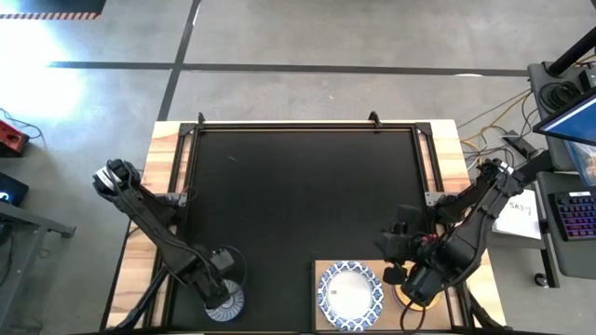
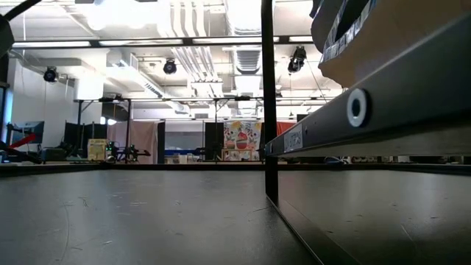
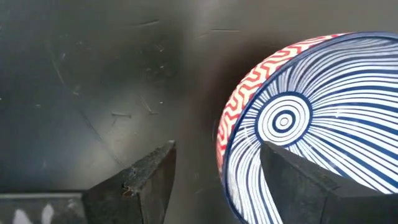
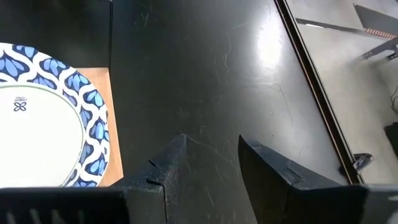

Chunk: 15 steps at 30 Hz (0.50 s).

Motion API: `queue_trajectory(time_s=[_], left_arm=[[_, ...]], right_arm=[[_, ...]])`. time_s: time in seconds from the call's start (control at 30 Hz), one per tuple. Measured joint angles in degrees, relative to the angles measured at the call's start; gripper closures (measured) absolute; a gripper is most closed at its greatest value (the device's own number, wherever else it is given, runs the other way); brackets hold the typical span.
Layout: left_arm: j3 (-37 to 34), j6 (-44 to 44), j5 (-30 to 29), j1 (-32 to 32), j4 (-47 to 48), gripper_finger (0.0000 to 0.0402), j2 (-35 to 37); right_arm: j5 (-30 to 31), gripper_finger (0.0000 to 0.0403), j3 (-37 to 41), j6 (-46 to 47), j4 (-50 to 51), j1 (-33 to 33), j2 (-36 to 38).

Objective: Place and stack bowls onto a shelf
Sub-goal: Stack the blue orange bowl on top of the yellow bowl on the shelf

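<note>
The grey-striped small bowl [image 1: 224, 305], blue-lined inside with a red zigzag outside [image 3: 311, 118], sits on the black mat near the table's near edge. My left gripper [image 1: 222, 285] [image 3: 217, 149] is open above it, one finger inside the bowl and one outside. A large white bowl with a blue patterned rim [image 1: 350, 293] [image 4: 37, 124] rests on the light-wood shelf board [image 1: 322, 270] [image 4: 114, 112]. My right gripper [image 1: 402, 276] [image 4: 211, 140] is open over the mat, just beyond the board's far edge. A sliver of an orange-yellow bowl [image 1: 403, 298] shows under it. The other bowls are out of view. My left gripper comes from above and straddles the striped bowl's rim [image 3: 225, 149]. The outer finger [image 3: 149, 180] stands apart from the wall. The inner finger [image 3: 298, 180] lies over the inside surface; I cannot tell whether it touches. The bowl sits on the mat.
The big black mat [image 1: 298, 195] with its metal frame [image 1: 307, 124] covers most of the wooden table [image 1: 163, 140], and its middle and far part show bare. In the low view a dark upright post [image 2: 268, 110] and a slanting frame rail [image 2: 368, 110] stand close by.
</note>
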State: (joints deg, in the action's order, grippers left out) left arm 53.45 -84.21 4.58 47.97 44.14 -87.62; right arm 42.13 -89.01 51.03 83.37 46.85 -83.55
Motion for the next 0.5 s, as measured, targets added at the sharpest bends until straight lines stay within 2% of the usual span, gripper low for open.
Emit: queue_trajectory(time_s=[0.17,0.5], left_arm=[[-0.38,0.07,-0.01,0.0,-1.83,0.0214,-0.47],[-2.58,1.16,-0.7,-0.02,-4.91,0.0317,-1.9]], right_arm=[[-0.11,0.0266,0.91,0.01,-0.3,0.0,0.0],[-0.13,0.0266,1.18,0.0,-0.74,0.0,0.0]])
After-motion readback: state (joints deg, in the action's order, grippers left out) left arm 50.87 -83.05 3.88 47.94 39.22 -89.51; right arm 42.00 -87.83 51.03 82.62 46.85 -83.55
